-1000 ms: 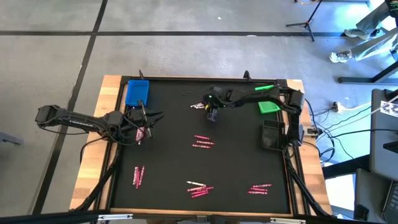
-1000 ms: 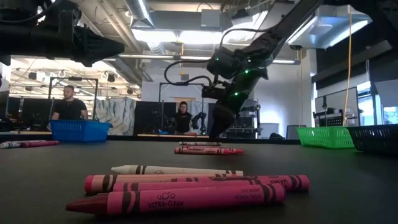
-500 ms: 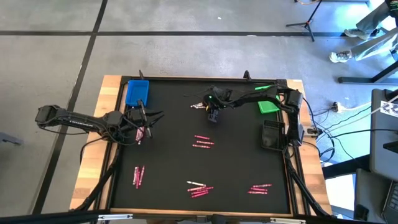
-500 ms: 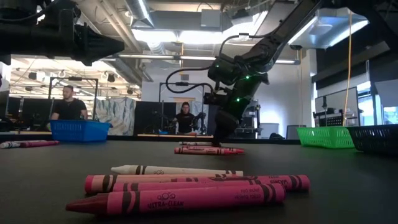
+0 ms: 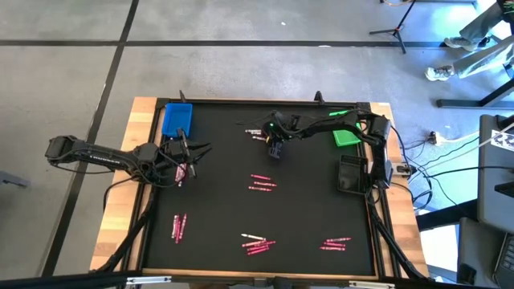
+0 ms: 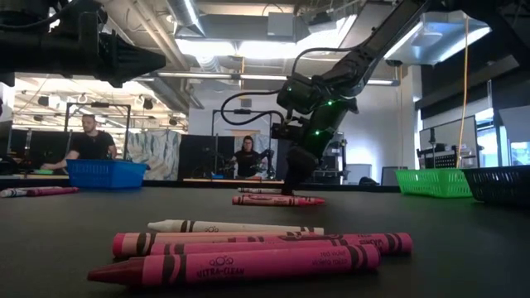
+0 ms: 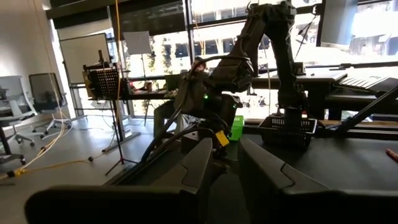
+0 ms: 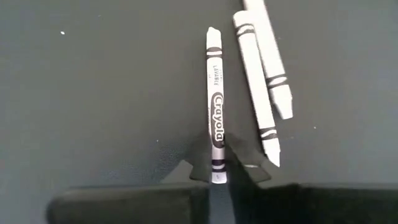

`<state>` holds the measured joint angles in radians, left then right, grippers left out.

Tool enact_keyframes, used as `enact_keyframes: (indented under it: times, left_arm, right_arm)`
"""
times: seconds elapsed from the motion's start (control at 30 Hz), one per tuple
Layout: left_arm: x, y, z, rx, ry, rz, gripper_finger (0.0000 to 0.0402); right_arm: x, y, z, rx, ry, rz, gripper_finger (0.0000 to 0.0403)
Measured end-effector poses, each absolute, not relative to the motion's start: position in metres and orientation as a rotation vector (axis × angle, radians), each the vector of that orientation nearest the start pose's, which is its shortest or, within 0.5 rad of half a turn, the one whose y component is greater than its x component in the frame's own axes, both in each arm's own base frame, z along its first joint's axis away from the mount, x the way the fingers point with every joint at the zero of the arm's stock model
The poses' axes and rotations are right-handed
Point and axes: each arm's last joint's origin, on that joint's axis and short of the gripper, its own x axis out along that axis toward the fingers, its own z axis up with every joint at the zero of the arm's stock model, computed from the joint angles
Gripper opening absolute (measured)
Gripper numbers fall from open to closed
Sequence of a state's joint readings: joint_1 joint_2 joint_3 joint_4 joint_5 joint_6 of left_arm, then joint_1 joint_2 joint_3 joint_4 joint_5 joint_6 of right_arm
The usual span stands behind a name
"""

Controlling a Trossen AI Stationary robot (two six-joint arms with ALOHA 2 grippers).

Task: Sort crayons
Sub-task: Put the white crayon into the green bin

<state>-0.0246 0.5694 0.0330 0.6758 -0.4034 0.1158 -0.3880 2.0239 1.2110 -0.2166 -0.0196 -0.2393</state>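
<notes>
Sitting at the table's (image 5: 233, 241) far left corner: blue tray (image 5: 177, 119). Hovering just on the near side of that tray: left tool (image 5: 186, 163), fingers (image 7: 198, 163) parted a little in the wrist view, with a pink crayon (image 5: 181, 174) showing at its tip from above; cannot tell whether actually gripped. Lying toward the table's near left: small pink cluster (image 5: 178, 227). Resting along the near edge, at the middle: pale crayon with pink ones (image 5: 257, 243), filling the low view's foreground (image 6: 248, 248). Lying at the table's centre: another pink group (image 5: 262, 183). Reaching down over the far middle of the table: right tool (image 5: 273, 148), clenched on one whitish crayon (image 8: 216, 134) lying flat on the dark surface, two more pale crayons (image 8: 258, 118) just beside it. Sitting near the near right corner: last pink cluster (image 5: 336, 242). Standing at the table's far right: green tray (image 5: 346, 137), with a dark basket (image 5: 350, 174) on its near side.
</notes>
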Motion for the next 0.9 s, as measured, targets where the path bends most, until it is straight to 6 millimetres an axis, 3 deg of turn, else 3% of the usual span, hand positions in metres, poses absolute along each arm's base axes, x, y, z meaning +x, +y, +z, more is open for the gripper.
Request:
enact_keyframes:
  times: [0.1,0.27,0.47,0.9]
  left_arm:
    - [0.133,0.008,0.185,0.085,-0.115,0.386,0.0071]
    - [0.133,0.008,0.185,0.085,-0.115,0.386,0.0071]
    - [0.133,0.008,0.185,0.104,-0.111,0.387,0.0071]
    - [0.132,0.008,0.187,0.152,-0.123,0.393,0.0071]
  right_arm:
    - [0.368,-0.149,0.121,-0.011,1.046,-0.209,0.0009]
    - [0.368,-0.149,0.121,-0.026,1.049,-0.200,0.0030]
    - [0.365,-0.148,0.131,-0.029,1.043,-0.201,0.0020]
    - [0.337,-0.137,0.195,-0.034,1.054,-0.220,0.0018]
